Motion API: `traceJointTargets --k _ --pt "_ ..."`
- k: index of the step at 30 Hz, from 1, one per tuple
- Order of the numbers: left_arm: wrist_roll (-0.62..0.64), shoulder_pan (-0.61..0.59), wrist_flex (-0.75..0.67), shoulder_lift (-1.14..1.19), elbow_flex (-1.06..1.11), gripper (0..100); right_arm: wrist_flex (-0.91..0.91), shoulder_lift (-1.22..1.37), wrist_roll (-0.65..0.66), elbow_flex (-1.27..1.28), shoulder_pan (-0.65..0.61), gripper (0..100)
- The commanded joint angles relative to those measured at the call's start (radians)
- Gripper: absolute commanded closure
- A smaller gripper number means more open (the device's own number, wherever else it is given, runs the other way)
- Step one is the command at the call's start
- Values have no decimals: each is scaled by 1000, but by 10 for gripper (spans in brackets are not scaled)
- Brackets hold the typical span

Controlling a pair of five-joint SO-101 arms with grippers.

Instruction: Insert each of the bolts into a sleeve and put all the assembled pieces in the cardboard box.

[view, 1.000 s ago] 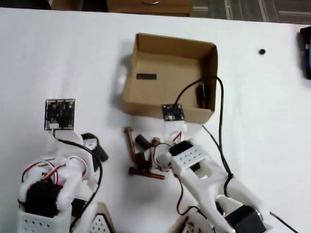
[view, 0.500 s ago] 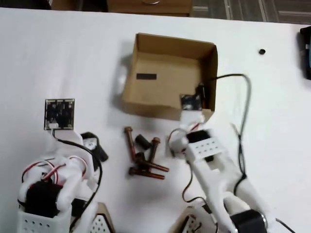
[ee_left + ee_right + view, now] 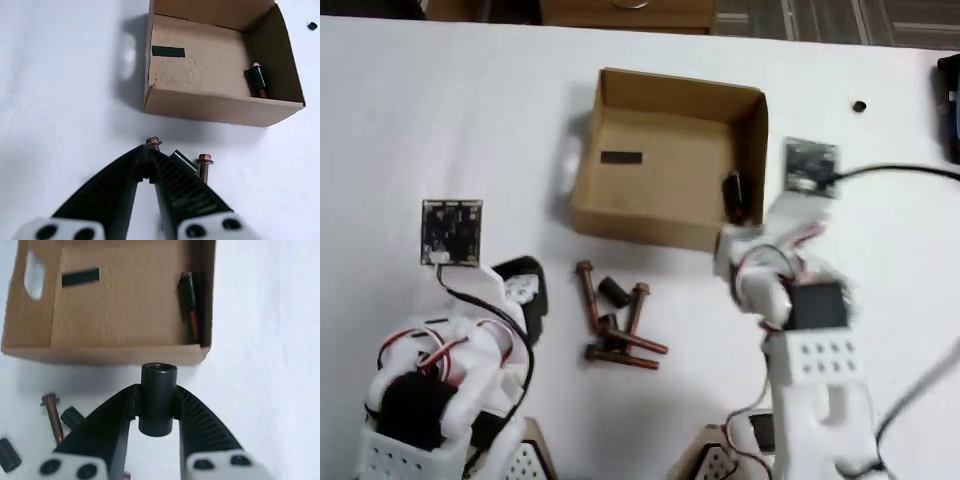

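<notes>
Several copper bolts [image 3: 588, 295] and a black sleeve [image 3: 612, 292] lie in a pile in front of the cardboard box [image 3: 620, 215]. One assembled bolt-and-sleeve piece [image 3: 733, 196] lies inside the box against its right wall, also clear in the right wrist view as the assembled piece [image 3: 188, 299]. My right gripper [image 3: 156, 396] is shut on a black sleeve [image 3: 157, 390], held upright just before the box's [image 3: 105, 354] near right corner. My left gripper [image 3: 149, 159] is shut and holds nothing, its tips close to a bolt head [image 3: 153, 143] in the pile.
A small black part [image 3: 859, 105] lies far right on the white table. A dark device [image 3: 950, 110] sits at the right edge. A black strip [image 3: 621, 157] marks the box floor. Cables trail from both arms.
The right arm has swung from the bolt pile out to the right, to the box's near right corner, with the sleeve. The left arm has edged slightly forward.
</notes>
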Motion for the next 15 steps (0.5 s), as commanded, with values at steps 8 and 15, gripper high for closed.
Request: traceJointTargets --k 8,15 --pt "213 78 -25 526 -179 977 8 -165 6 -95 136 979" --pt "330 140 -35 833 -274 977 38 -166 6 -95 239 979"
